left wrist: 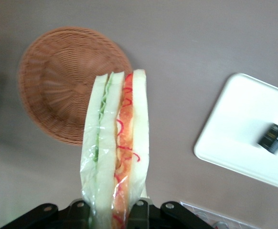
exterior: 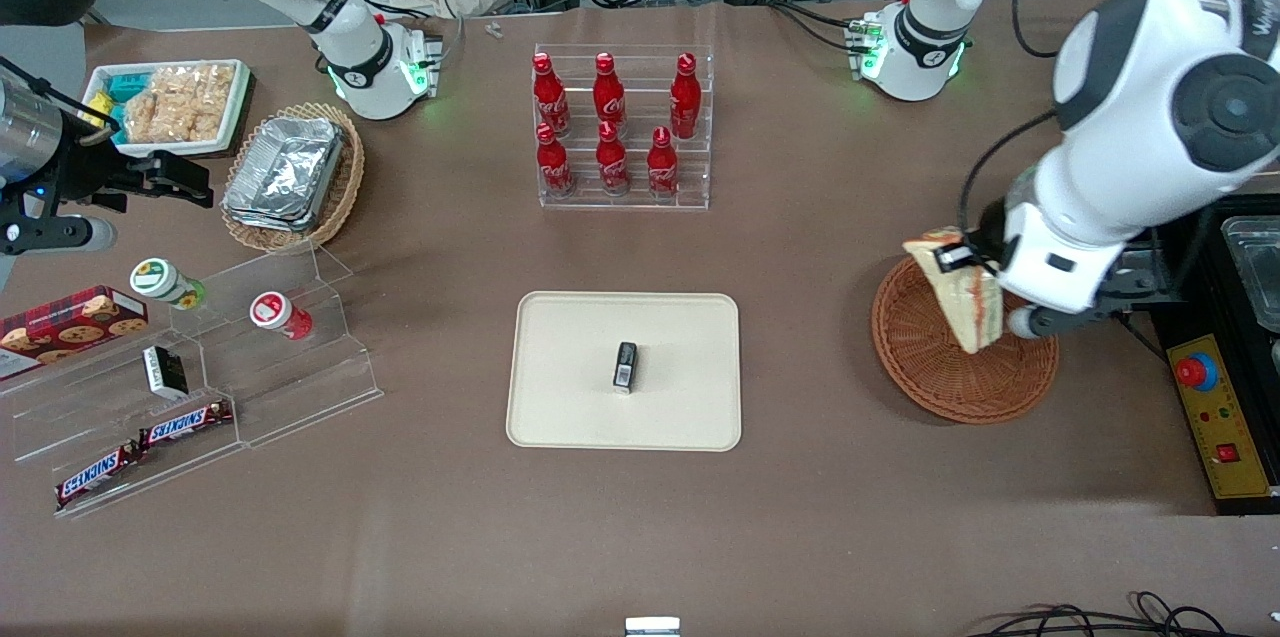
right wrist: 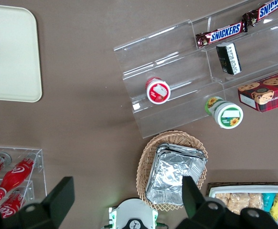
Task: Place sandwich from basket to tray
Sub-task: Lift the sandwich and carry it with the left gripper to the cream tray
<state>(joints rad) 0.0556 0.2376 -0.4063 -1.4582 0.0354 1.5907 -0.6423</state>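
Sandwich (left wrist: 115, 148) clamped on its faces by gripper (left wrist: 114, 210) jaws, lifted above basket (exterior: 960, 357), long axis pointed downward, cut edge shown to wrist camera.

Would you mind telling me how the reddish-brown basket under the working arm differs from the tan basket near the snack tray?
The reddish-brown basket is round, while the tan basket looks oval. The reddish-brown basket is empty, since the end effector holds the sandwich above it; the tan basket is filled with foil containers. The reddish-brown basket is darker, the tan basket paler. Both are woven wicker and sit on the table.
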